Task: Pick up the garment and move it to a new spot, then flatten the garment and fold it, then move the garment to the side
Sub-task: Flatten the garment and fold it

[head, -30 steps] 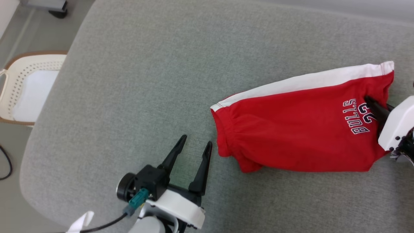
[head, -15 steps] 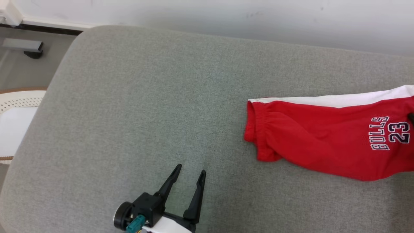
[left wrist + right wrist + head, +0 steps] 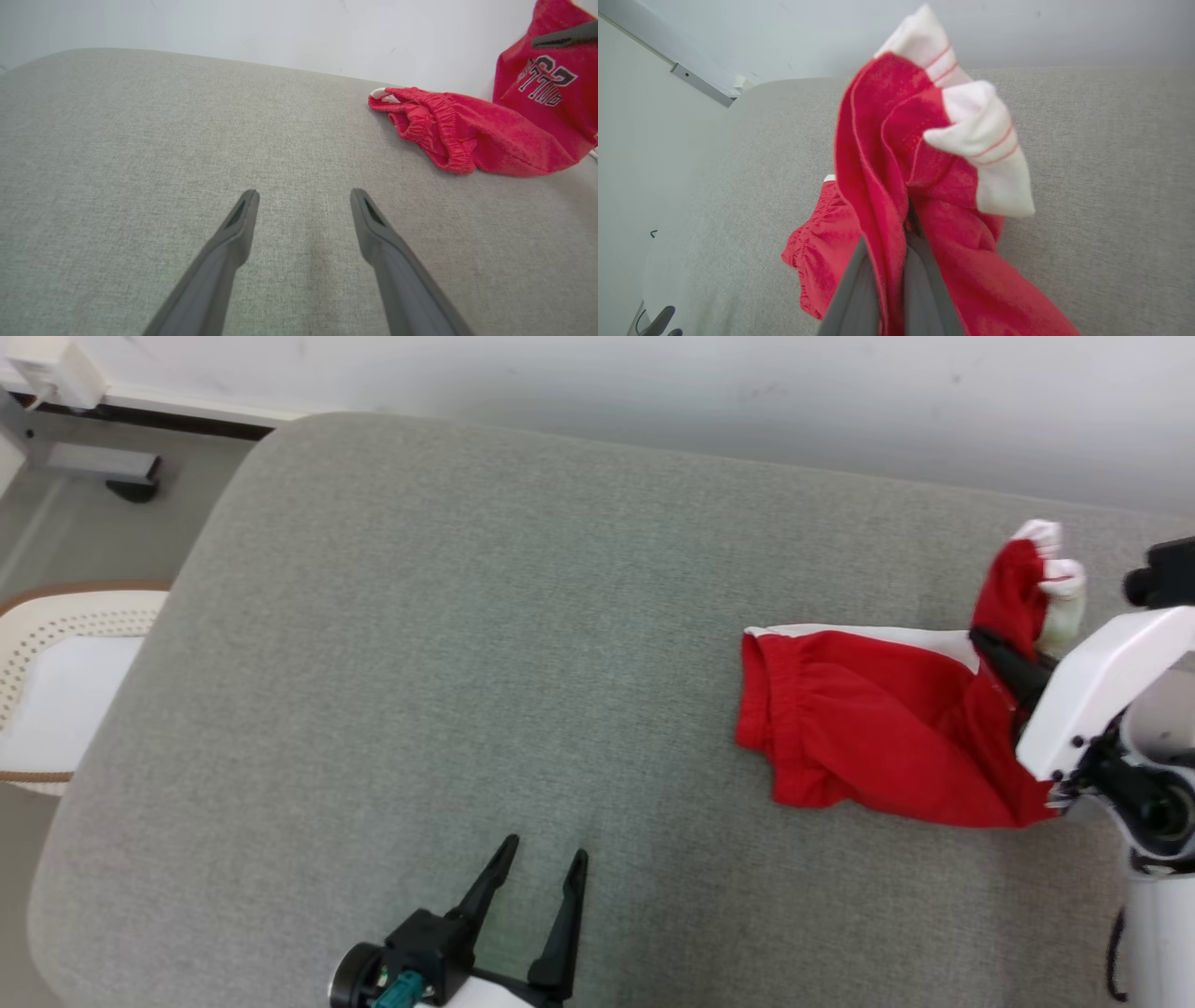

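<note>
Head view: The right gripper [image 3: 980, 638] is clenched on one end of a pair of red shorts [image 3: 868, 728] with a white side stripe. That end is held above the grey cushion [image 3: 467, 663], while the elastic waistband end trails onto the fabric to the claw's left. The left gripper [image 3: 544, 851], fingers spread and holding nothing, hovers low over bare cushion, with the shorts well apart ahead and to its right. A white perforated basket [image 3: 84, 593] stands off the cushion's edge, far to that claw's left.

Left wrist view: Beyond the splayed left gripper [image 3: 303, 193], the shorts [image 3: 467, 135] lie ahead and to the right, their lettered panel raised.

Right wrist view: The right gripper [image 3: 892, 252] pinches red cloth between its closed fingers. The shorts [image 3: 887, 140] bunch upward past the fingertips, white trim flopping right.
</note>
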Robot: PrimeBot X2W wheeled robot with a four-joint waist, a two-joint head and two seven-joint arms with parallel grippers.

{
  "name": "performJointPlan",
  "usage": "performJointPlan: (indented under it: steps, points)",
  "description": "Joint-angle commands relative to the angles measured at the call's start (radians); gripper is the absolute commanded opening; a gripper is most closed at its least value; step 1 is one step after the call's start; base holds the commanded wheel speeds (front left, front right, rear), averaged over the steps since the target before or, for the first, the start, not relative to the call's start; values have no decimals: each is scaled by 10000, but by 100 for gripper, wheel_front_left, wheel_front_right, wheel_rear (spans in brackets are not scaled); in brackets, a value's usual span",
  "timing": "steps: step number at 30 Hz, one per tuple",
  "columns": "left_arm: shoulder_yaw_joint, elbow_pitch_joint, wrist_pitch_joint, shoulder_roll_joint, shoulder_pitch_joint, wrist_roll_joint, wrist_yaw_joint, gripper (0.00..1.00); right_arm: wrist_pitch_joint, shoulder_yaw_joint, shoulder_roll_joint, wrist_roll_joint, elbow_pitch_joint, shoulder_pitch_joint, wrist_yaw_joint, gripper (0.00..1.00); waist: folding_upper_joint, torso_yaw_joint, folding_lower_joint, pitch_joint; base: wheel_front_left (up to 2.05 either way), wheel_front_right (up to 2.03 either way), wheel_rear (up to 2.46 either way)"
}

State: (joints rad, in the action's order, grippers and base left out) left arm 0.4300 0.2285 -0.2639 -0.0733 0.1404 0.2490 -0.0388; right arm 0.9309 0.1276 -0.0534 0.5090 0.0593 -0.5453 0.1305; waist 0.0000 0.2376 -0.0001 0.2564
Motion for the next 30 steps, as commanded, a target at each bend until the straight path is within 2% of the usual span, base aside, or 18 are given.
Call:
performJointPlan:
  steps: [1, 7, 14, 16, 17, 18, 19, 26, 30]
  points:
    - [-16, 9, -3, 30, 90, -62, 58, 100, -179, -126, 20, 151, 200, -37, -1, 0, 0, 117, 1, 3, 0, 0, 0]
    - [-45, 37, -1, 158, -11, -31, 101, 100, -1652, -1143, 20, 790, 2067, 172, -1, 0, 0, 656, 1, -117, 0, 0, 0]
    - [-197, 212, -1, 203, -319, -57, 111, 100, -3196, -1882, 18, 1556, 3849, -279, -1, 0, 0, 839, 1, -383, 0, 0, 0]
    - [-172, 258, -2, 207, -360, -81, 105, 100, -3542, -2174, 20, 1884, 4296, -482, -1, 14, 0, 841, 1, -456, 0, 0, 0]
    - [-141, 267, -2, 208, -377, -48, 97, 100, -3715, -2337, 21, 2109, 4481, -571, -1, 35, 0, 833, 1, -488, 0, 0, 0]
    - [-109, 274, -2, 210, -395, 6, 89, 100, -3879, -2501, 21, 2421, 4620, -660, 1, 77, 0, 820, 1, -521, 0, 0, 0]
    - [-79, 286, -2, 210, -413, 42, 64, 100, -4012, -2644, 19, 2743, 4815, -723, 1, 100, 0, 800, 1, -564, 0, 0, 0]
    - [-233, 444, -2, 207, -632, 18, -46, 100, -5046, -3951, 18, 5348, 5217, -959, 1, 100, 0, 430, 1, -988, 0, 0, 0]
    - [-395, 557, -2, 206, -778, -89, -32, 100, -5652, -4495, 16, 5995, 4909, -741, 1, 100, 0, 95, 1, -1390, 0, 0, 0]
